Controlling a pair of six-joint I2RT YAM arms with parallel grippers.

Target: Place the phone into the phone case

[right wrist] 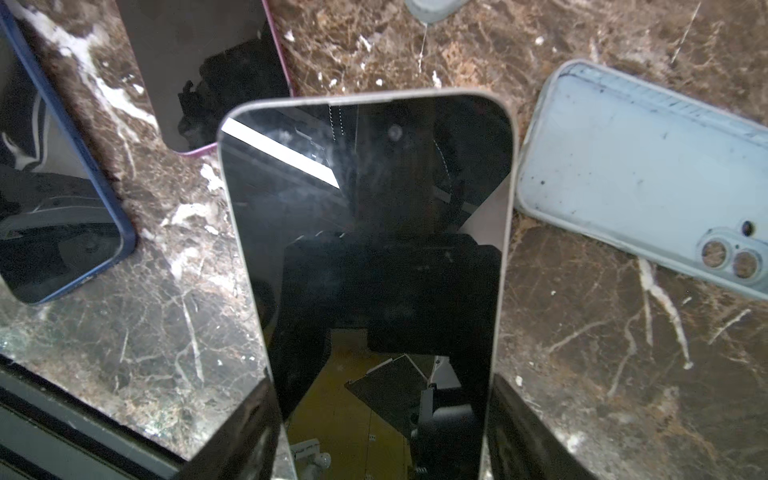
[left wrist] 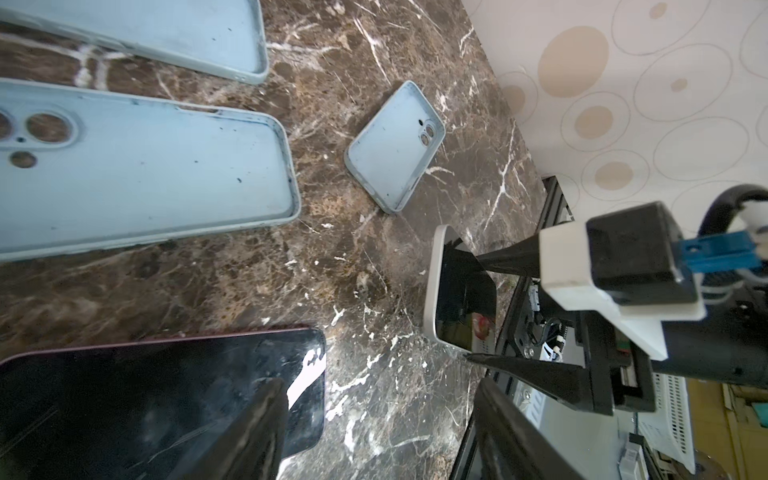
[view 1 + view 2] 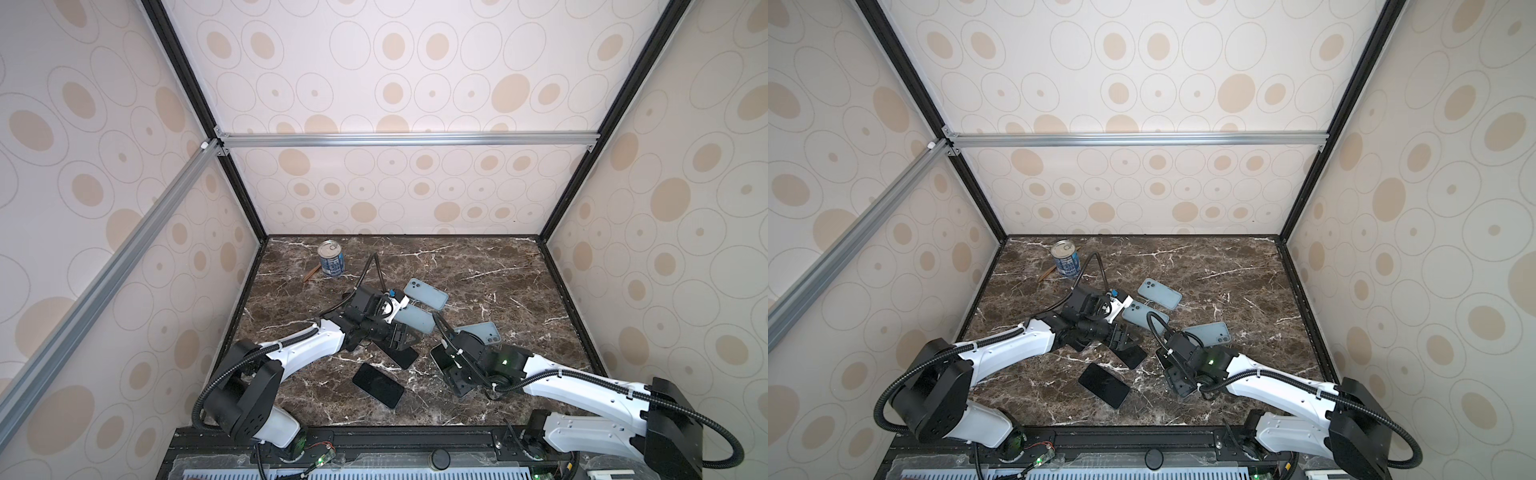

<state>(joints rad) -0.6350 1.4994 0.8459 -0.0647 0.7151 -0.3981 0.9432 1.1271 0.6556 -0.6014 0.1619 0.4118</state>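
My right jaws are clamped on the phone, 1 on each long edge near its lower end, with the screen facing the wrist camera. The phone is tilted, and I can't tell whether its far end touches the surface. It is not in a case. The near case, the one with 2 lens holes, lies just beside it, open side up with nothing in it.

My left jaws stand wide and hold nothing, and bare marble shows between them. 1 jaw hangs over a corner of the purple phone, which lies flat, screen up. I can't tell whether the jaw touches it.

Beyond the left jaws the middle case lies open side up, and the far case lies alongside it, a strip of marble between the 2. In both top views the 3 cases form a loose row from mid-surface toward my right arm.

The blue phone lies flat nearer the front edge, close to the purple phone but apart from it.

At the back left a can stands upright with a thin brown stick lying beside it, both well apart from the phones.
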